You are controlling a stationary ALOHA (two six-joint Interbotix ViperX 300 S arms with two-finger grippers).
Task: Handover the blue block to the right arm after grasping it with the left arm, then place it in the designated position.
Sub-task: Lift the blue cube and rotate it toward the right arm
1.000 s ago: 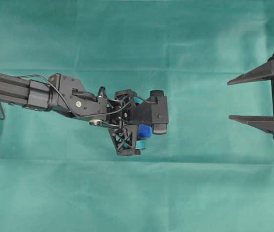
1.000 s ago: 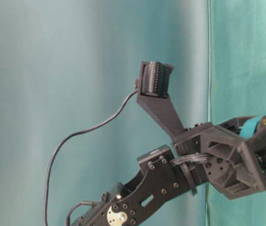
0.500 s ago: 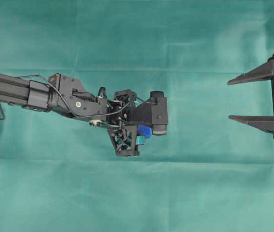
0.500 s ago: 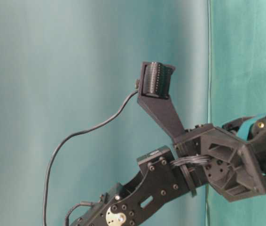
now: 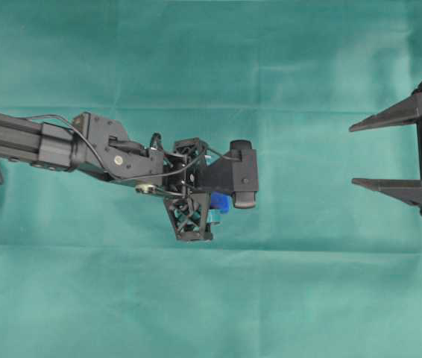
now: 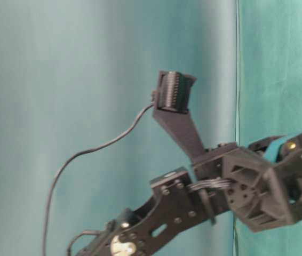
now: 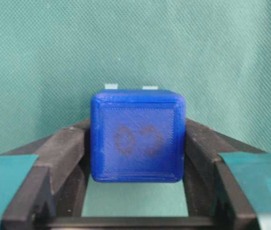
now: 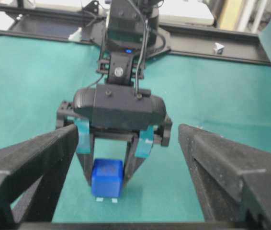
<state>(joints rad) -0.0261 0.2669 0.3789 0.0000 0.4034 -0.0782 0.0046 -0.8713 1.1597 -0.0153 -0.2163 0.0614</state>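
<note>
The blue block (image 7: 136, 135) sits clamped between the teal-banded fingers (image 7: 63, 158) of my left gripper (image 7: 136, 143). In the overhead view the left gripper (image 5: 217, 207) points down at the cloth left of centre, with the block (image 5: 221, 202) partly hidden under its wrist housing. The right wrist view shows the block (image 8: 107, 178) held low in the left gripper (image 8: 107, 179), just behind two white marks of the designated position (image 8: 100, 200). These marks also show past the block in the left wrist view (image 7: 110, 86). My right gripper (image 5: 353, 155) is open and empty at the far right, well apart from the block.
Green cloth (image 5: 308, 298) covers the whole table. A black frame rail (image 8: 212, 43) runs along the far side behind the left arm's base. A loose cable (image 6: 92, 154) loops off the left arm's wrist camera.
The left arm has shifted slightly to the left with the block still in its grip. The right gripper has not moved.
</note>
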